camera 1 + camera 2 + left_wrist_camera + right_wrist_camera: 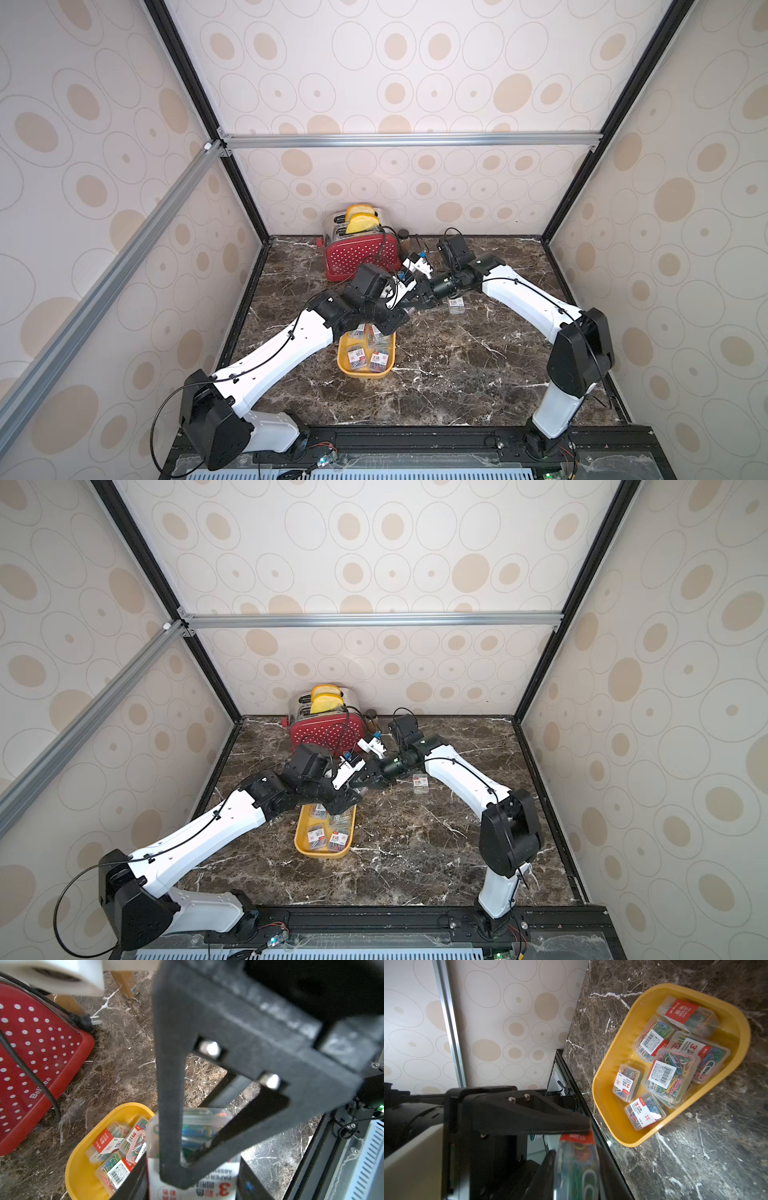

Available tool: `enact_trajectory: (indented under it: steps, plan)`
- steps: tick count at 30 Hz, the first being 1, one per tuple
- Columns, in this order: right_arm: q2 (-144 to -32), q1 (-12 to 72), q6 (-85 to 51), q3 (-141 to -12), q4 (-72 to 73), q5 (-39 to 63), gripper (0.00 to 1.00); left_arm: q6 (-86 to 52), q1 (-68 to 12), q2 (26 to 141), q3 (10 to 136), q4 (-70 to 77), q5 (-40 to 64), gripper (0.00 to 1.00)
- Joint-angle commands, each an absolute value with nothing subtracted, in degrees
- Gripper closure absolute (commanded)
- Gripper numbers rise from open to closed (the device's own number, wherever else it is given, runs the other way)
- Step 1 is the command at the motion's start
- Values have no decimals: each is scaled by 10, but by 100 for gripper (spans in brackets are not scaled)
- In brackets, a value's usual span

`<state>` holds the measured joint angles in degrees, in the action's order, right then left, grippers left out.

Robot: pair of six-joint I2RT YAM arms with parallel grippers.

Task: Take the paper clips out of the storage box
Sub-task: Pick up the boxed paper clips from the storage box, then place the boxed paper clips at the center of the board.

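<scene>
A dark brown marbled worktop [457,374] lies between walls [415,83] papered with beige ovals. Read the worktop as a clock face with twelve at the back wall. Two white-and-black arms reach in from the near edge, the left arm [282,349] from seven and the right arm [528,299] from five. They meet just past the centre toward twelve.

A red toaster [361,253] with white dots stands at eleven against the back wall, with yellow bread slices [361,220] in its slots. The storage box [365,374], a shallow mustard-yellow tray, sits flat on the worktop a little toward eight from the centre. Its far end is hidden under the left arm's wrist.

The left pincer [193,1167] and the right pincer [571,1142] face each other at one o'clock of the box, raised above the worktop. Both pinch the same held case [577,1169] of coloured clips, each with a finger on either side of it.

The other paper clips [670,1076] lie in the box. Six clear cases with red-and-white labels can be counted there, some overlapping. A loose case [456,305] lies on the worktop at two o'clock of the box, near the right arm's wrist.
</scene>
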<state>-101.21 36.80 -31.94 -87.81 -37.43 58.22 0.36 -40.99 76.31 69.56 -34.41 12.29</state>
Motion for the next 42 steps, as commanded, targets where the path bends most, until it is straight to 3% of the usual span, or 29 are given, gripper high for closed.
enact_trajectory:
  steps: [1,5,17,23,26,35,42]
  plan:
    - [-1012,369,-271,-889,-378,596,90,-2,-410,760,728,-328,138,43]
    - [-1005,366,-271,-890,-379,592,100,-10,-410,758,730,-327,136,33]
    - [-957,309,-304,-864,-333,586,100,-83,-410,696,703,-319,111,1]
    - [-918,277,-346,-819,-258,583,100,-194,-395,664,702,-311,118,1]
    - [-891,262,-378,-786,-195,580,100,-289,-355,652,684,-276,174,1]
    - [-839,236,-519,-667,73,541,100,-518,-319,659,620,-105,251,1]
    - [-850,234,-676,-607,287,548,100,-580,-319,683,581,25,261,1]
